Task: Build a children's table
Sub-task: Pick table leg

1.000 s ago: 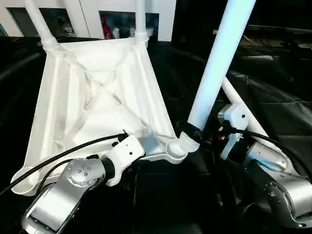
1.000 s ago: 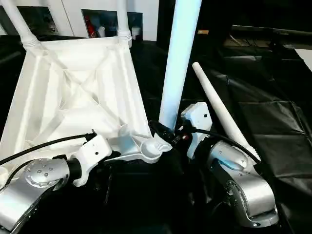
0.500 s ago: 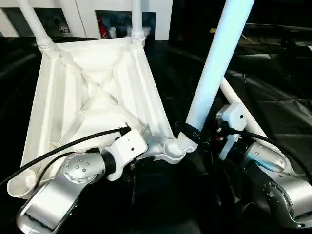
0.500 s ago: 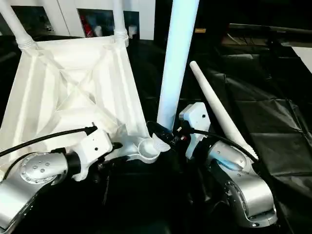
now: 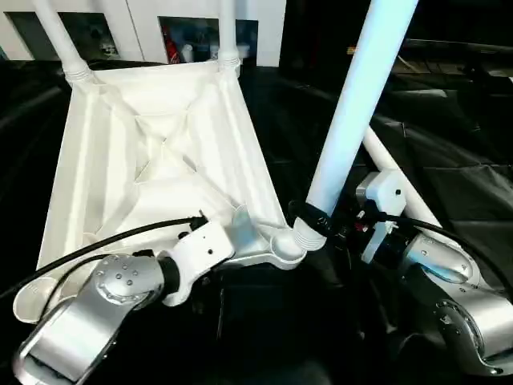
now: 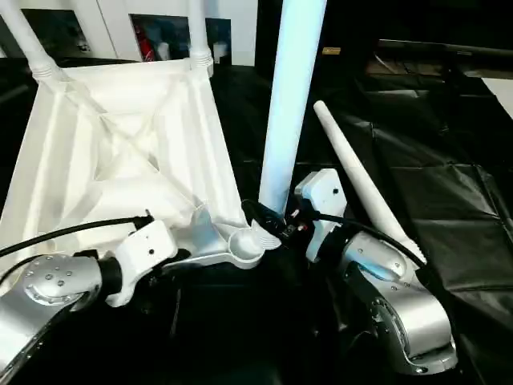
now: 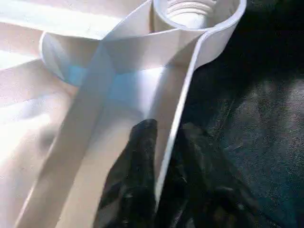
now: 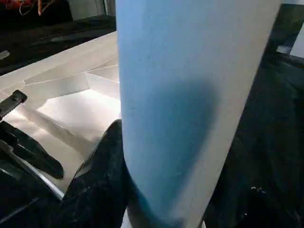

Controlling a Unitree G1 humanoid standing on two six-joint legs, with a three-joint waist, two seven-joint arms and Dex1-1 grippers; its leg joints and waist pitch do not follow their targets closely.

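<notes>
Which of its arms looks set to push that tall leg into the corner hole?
The right: its right gripper grips the upright leg beside the near corner socket. The left gripper pinches the tabletop rim, steadying it.

You're seeing brushed-silver rounded metal left forearm (image 5: 76, 333), ring of small screws on round joint cap; white plastic wrist housing (image 5: 200, 253) ahead of it, black cable (image 5: 104, 249) looping in. Silver right forearm (image 6: 393, 301) same build, white wrist block (image 6: 323, 192), black cable, red wiring. Glossy black fingers (image 7: 130, 190).

No legible text, labels or numbers anywhere.
</notes>
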